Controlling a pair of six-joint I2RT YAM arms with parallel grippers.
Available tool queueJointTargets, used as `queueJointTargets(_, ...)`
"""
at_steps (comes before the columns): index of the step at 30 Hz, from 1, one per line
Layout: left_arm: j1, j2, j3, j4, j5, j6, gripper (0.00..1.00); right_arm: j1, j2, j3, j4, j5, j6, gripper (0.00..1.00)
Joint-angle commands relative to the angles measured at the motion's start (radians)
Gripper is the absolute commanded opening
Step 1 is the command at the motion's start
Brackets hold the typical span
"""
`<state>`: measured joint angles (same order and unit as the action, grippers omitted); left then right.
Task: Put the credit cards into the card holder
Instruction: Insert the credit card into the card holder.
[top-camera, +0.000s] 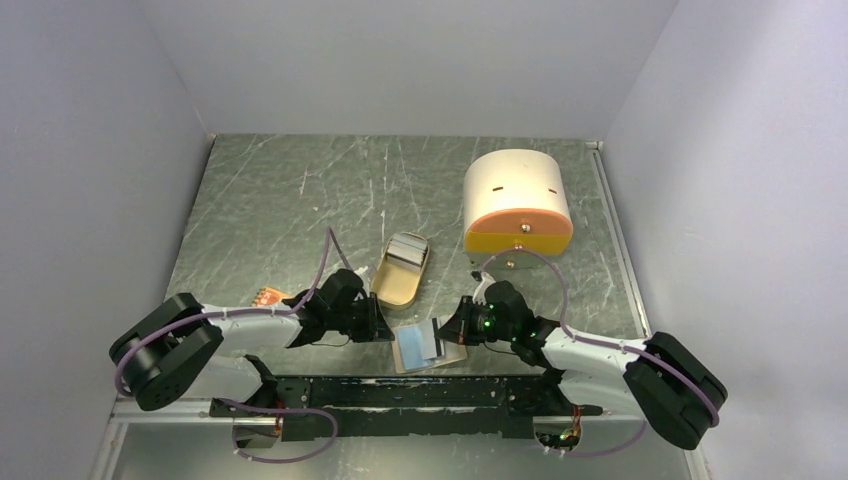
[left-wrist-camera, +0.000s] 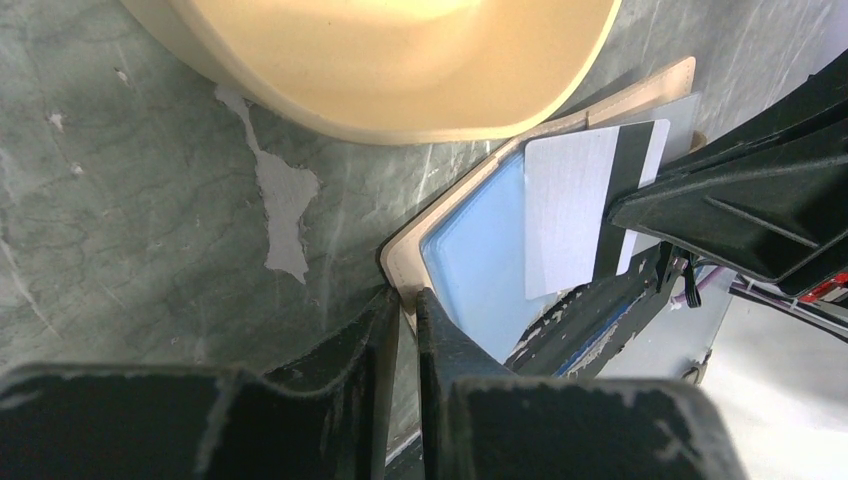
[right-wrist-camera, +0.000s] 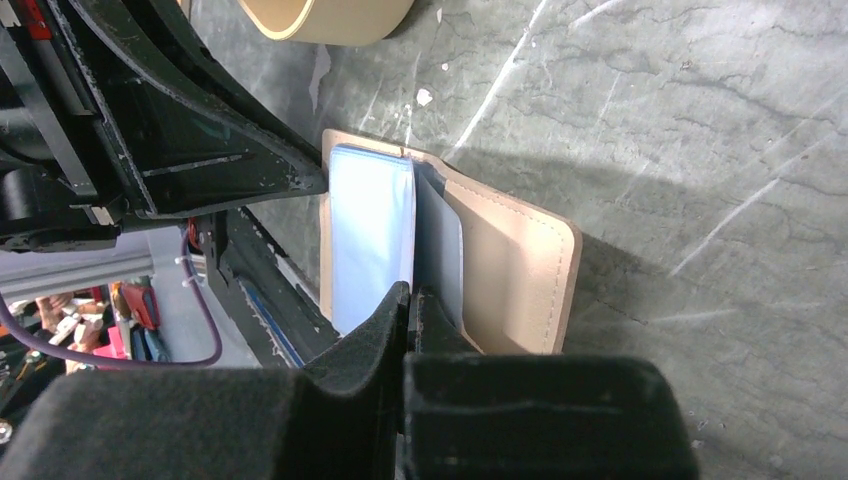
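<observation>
The beige card holder (top-camera: 430, 366) lies open on the table between my two grippers. In the left wrist view my left gripper (left-wrist-camera: 405, 300) is shut on the card holder's (left-wrist-camera: 402, 262) near corner. A light blue credit card (left-wrist-camera: 475, 260) rests flat on the holder. Above it, tilted, is a whitish-grey card with a dark stripe (left-wrist-camera: 570, 210). My right gripper (right-wrist-camera: 410, 292) is shut on this card's striped end, so its wrist view shows the card nearly edge-on over the light blue card (right-wrist-camera: 365, 230) and the card holder (right-wrist-camera: 525, 265). Seen from above, the left gripper (top-camera: 385, 325) and right gripper (top-camera: 452, 330) flank the holder.
An oval tan tin tray (top-camera: 400, 268) stands just behind the holder, close to the left gripper. A large cream box with an orange front (top-camera: 515, 200) sits at the back right. An orange-red dotted piece (top-camera: 268, 296) lies just behind the left arm. The table's front edge is right in front of the holder.
</observation>
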<state>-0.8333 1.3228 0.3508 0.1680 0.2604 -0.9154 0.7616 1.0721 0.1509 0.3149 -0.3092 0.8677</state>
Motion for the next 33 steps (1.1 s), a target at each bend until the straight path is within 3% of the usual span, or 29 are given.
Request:
queueJointTargets(1, -0.012, 0.027, 0.010, -0.044, -0.029, 0.006, 0.19, -0.008, -0.006, 0.002, -0.058, -0.023, -0.027, 0.00)
queueJointTargets(8, -0.013, 0.048, 0.016, -0.054, -0.029, 0.006, 0.19, -0.009, -0.033, -0.023, -0.034, -0.028, 0.003, 0.00)
queueJointTargets(33, -0.012, 0.080, 0.016, -0.071, -0.049, -0.008, 0.18, -0.010, -0.078, -0.004, -0.220, 0.048, 0.043, 0.00)
